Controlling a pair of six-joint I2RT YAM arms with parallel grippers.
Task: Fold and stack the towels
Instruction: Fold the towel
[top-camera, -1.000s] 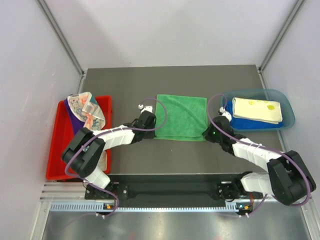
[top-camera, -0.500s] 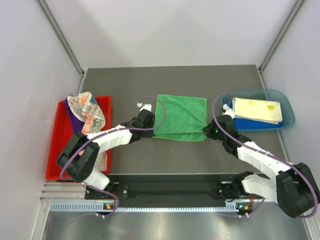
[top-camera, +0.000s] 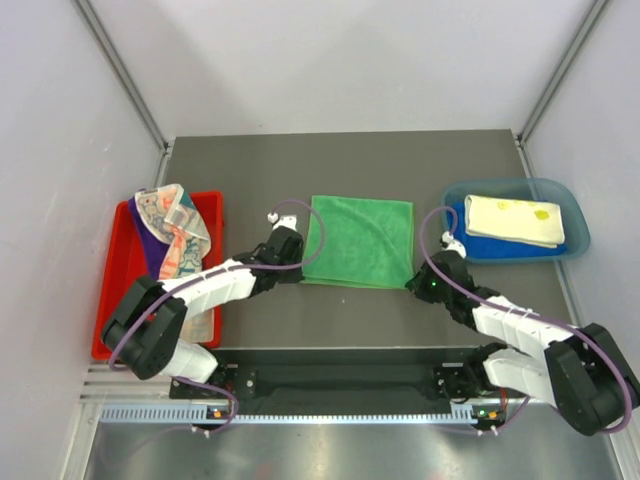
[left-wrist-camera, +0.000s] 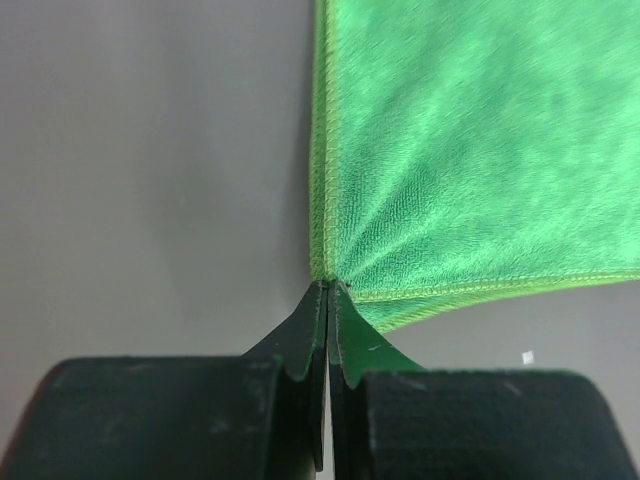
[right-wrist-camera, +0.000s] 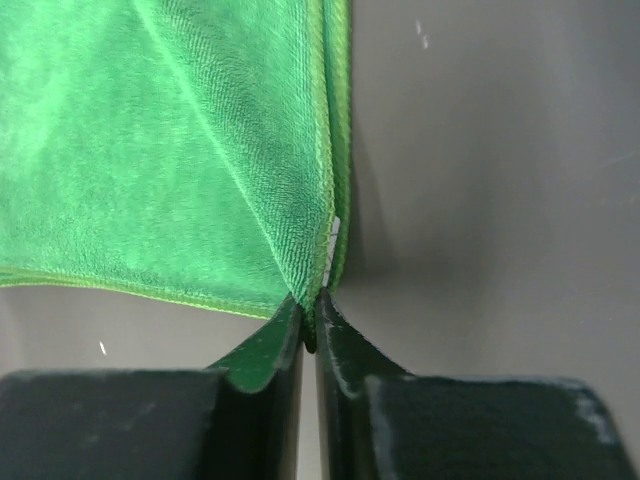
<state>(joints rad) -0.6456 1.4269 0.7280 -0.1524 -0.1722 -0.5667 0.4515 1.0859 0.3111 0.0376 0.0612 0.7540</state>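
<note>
A green towel (top-camera: 360, 240) lies flat at mid-table, doubled into two layers. My left gripper (top-camera: 302, 273) is shut on its near-left corner; the left wrist view shows the tips of the left gripper (left-wrist-camera: 328, 292) pinching the hemmed corner of the green towel (left-wrist-camera: 480, 150). At the near-right corner my right gripper (top-camera: 413, 283) is just starting to open. In the right wrist view the right gripper (right-wrist-camera: 308, 308) holds the corner of the green towel (right-wrist-camera: 170, 150), with a second layer's edge beside it. More towels rest left and right.
A red tray (top-camera: 108, 300) at the left holds a purple towel (top-camera: 150, 248) and a white towel with orange print (top-camera: 176, 225). A translucent blue bin (top-camera: 577, 228) at the right holds a pale yellow towel (top-camera: 515, 220) on a royal blue towel (top-camera: 490, 249).
The right gripper has drawn back slightly toward its arm base with the towel's near-right corner. The towel's near edge has shifted nearer and the cloth lies flatter.
</note>
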